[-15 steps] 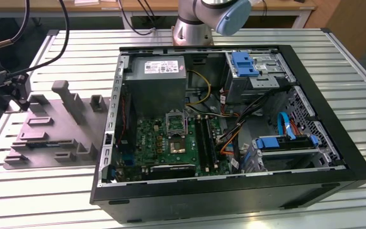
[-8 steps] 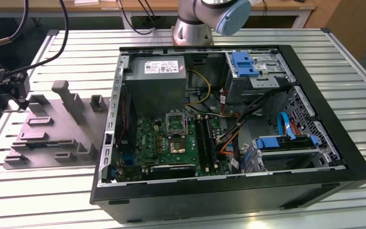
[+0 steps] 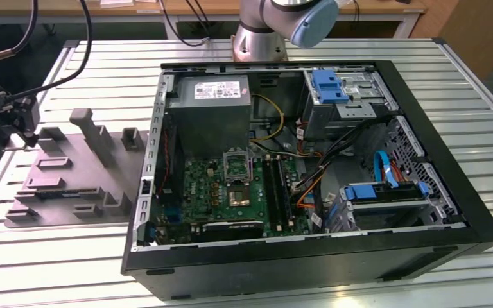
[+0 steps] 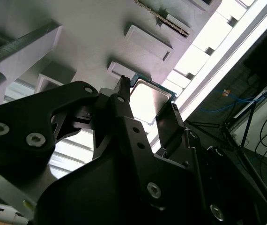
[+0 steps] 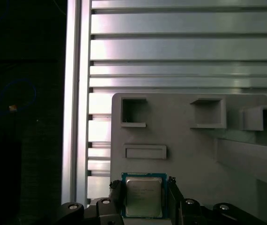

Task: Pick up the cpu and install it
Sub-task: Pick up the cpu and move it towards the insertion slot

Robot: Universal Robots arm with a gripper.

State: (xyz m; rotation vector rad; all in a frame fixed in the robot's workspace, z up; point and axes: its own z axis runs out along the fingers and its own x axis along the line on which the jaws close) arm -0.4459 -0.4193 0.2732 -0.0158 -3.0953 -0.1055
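The cpu (image 5: 143,197) is a small square chip with a silvery top and a thin green rim. It sits between my two dark fingers (image 5: 172,187), which press on its opposite edges. In the second wrist view the cpu (image 4: 145,102) shows just over the grey fixture plate (image 4: 100,28). In the exterior view my gripper (image 3: 22,122) is at the far left, over the left end of the grey fixture plate (image 3: 75,173). The open computer case (image 3: 298,160) holds the green motherboard (image 3: 221,192), with its socket (image 3: 238,192) uncovered and the hinged frame (image 3: 236,162) raised.
The fixture plate has raised blocks and a tall post (image 3: 88,131). Inside the case are a grey power supply (image 3: 212,109), blue drive brackets (image 3: 328,86) and loose cables (image 3: 332,160). The slatted metal table (image 3: 58,269) ends close to my gripper at the exterior view's left.
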